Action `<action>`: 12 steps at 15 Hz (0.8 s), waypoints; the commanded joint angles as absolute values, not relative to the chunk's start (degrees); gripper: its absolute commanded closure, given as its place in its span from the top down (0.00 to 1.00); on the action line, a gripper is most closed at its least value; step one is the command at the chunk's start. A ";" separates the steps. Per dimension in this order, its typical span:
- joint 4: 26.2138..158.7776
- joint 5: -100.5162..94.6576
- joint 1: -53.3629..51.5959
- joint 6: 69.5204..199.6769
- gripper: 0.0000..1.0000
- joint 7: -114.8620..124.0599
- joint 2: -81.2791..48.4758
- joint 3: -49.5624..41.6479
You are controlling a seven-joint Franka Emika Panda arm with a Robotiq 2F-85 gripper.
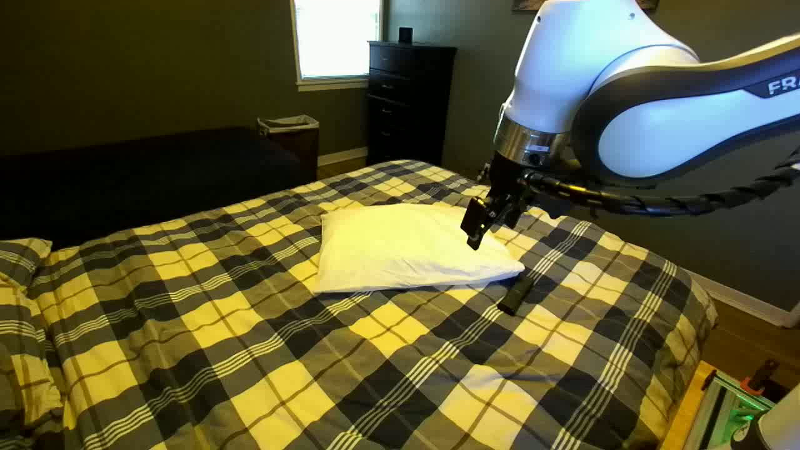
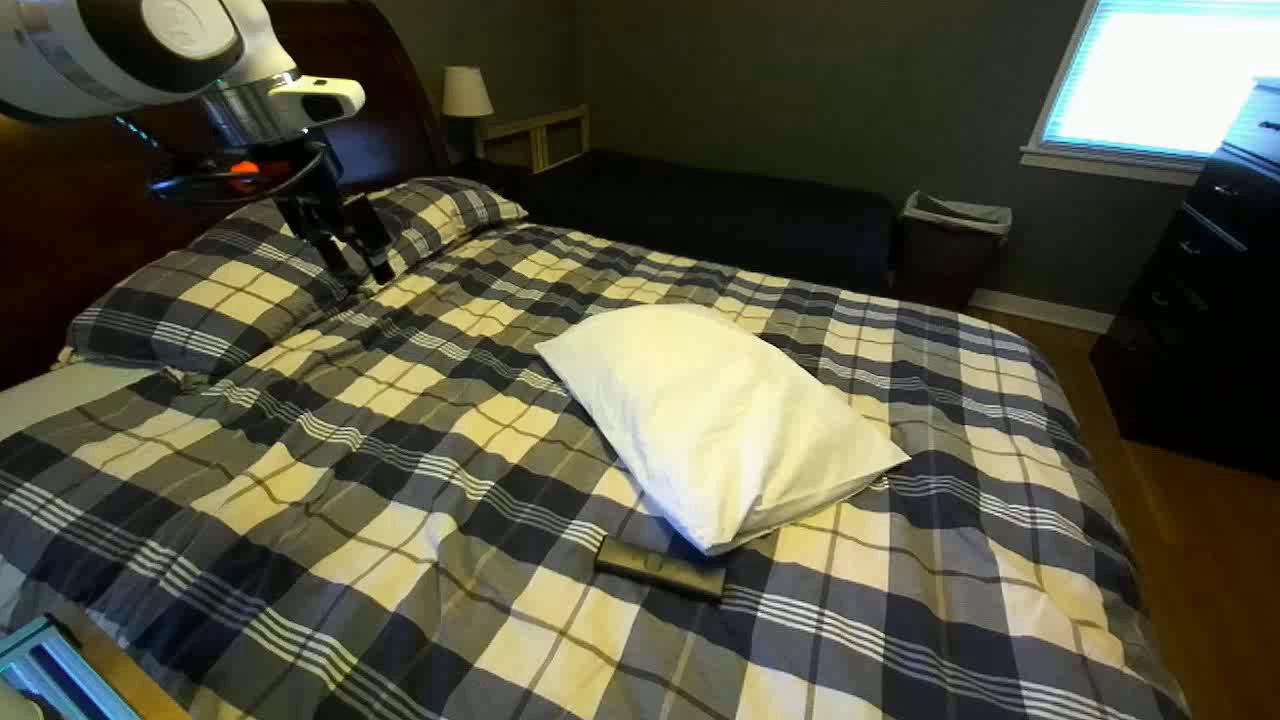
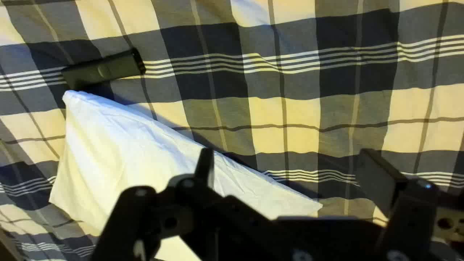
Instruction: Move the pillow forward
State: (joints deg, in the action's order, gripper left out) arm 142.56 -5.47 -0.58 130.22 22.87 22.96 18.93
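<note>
Pillow (image 2: 715,415): white, lying flat.
End effector (image 3: 286,159): spread wide, gripping nothing, raised clear of the pillow.
Black block (image 2: 660,568): just beside the pillow's corner.

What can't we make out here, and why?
White pillow: in the wrist view, lower part partly hidden by the hand.
Bedspread under the pillow: covered by it in all views.
Wall hanging: in an exterior view, cut off by the top edge, partly behind the arm.
Small object on the dresser: in an exterior view, too small and dark to identify.
</note>
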 commanded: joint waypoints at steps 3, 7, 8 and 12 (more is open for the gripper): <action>142.45 -6.25 -2.13 130.01 1.00 23.41 22.77 17.43; 139.98 -14.48 3.18 127.67 1.00 30.10 18.33 18.86; 140.04 -18.91 5.16 128.61 1.00 32.86 17.06 19.01; 139.06 -35.01 9.42 128.14 1.00 39.58 10.44 16.72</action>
